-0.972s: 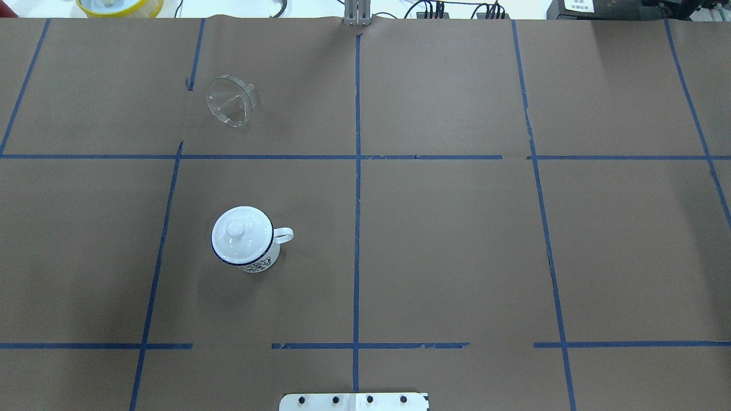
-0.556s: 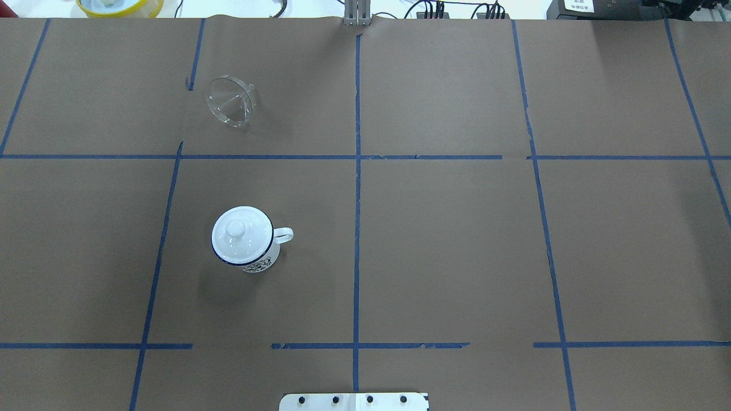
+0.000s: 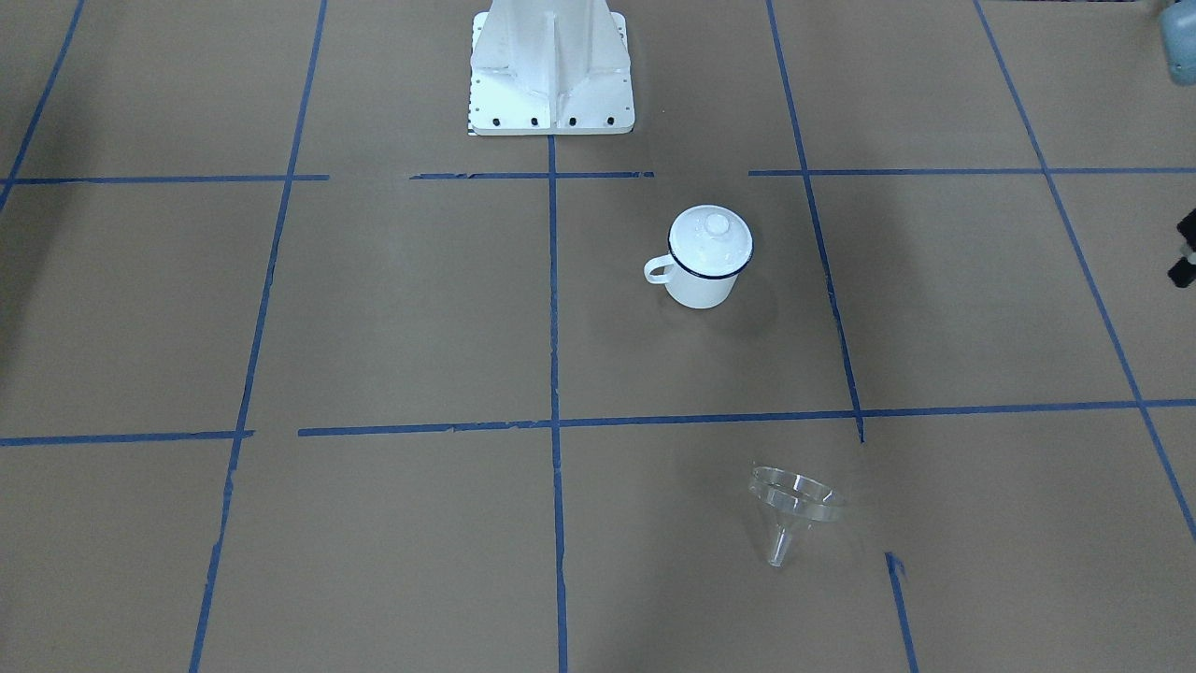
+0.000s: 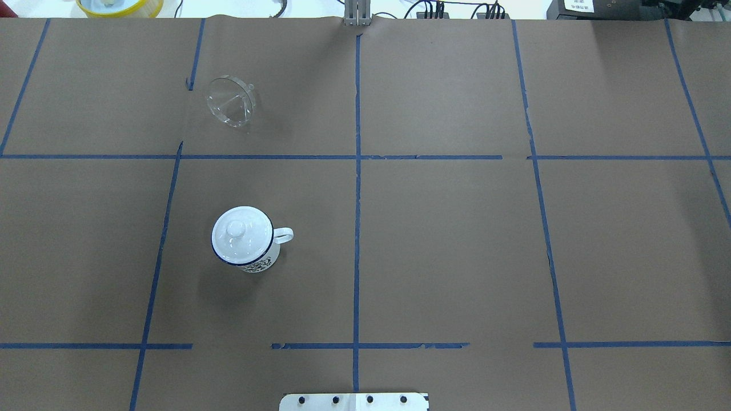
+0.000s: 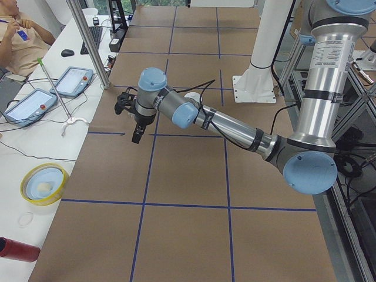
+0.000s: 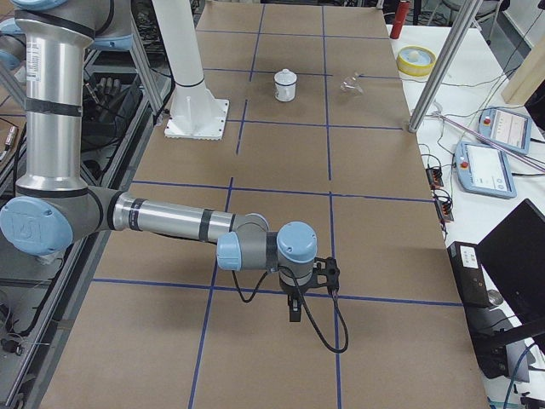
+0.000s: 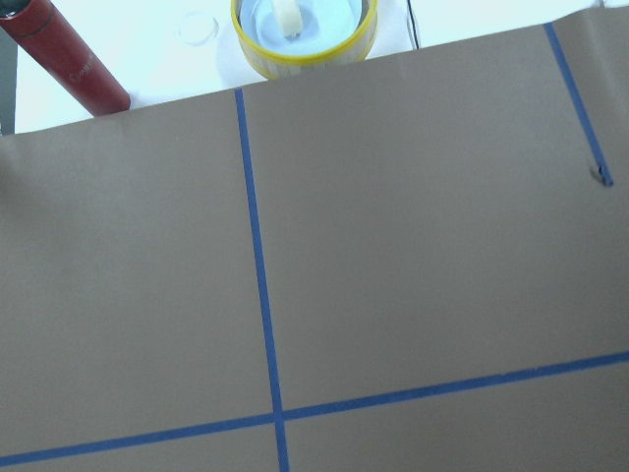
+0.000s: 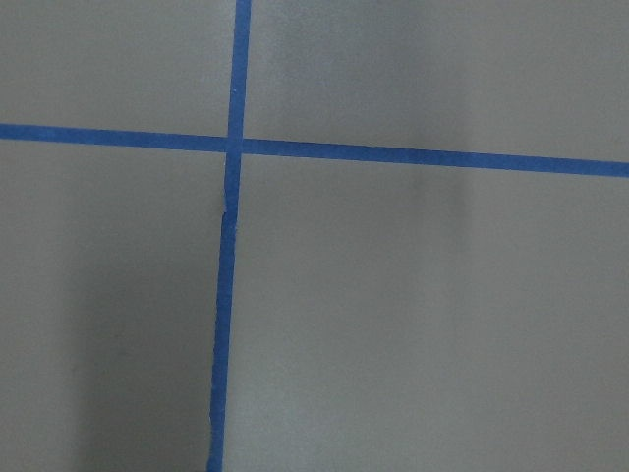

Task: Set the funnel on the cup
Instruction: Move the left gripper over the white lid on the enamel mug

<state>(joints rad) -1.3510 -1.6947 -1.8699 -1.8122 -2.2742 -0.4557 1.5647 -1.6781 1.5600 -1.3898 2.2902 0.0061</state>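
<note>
The cup [image 4: 260, 260] is a white enamel mug with a dark blue rim, and it stands upright left of the table's centre line. A round white knobbed lid [image 4: 237, 231] sits on it. The cup also shows in the front view [image 3: 701, 290] and the right side view [image 6: 284, 84]. The clear funnel [image 4: 230, 103] lies tilted on its rim and spout farther out on the table; it also shows in the front view [image 3: 794, 509]. My left gripper [image 5: 132, 117] hangs above the table's left end, far from both. My right gripper [image 6: 294, 298] hangs over the right end. Both are open.
A yellow-rimmed bowl [image 7: 305, 29] and a red cylinder [image 7: 64, 59] lie off the paper at the table's far left end. The white robot base [image 3: 551, 65] stands at the near edge. Blue tape lines grid the brown paper. A metal pole [image 5: 88, 41] stands at the far edge.
</note>
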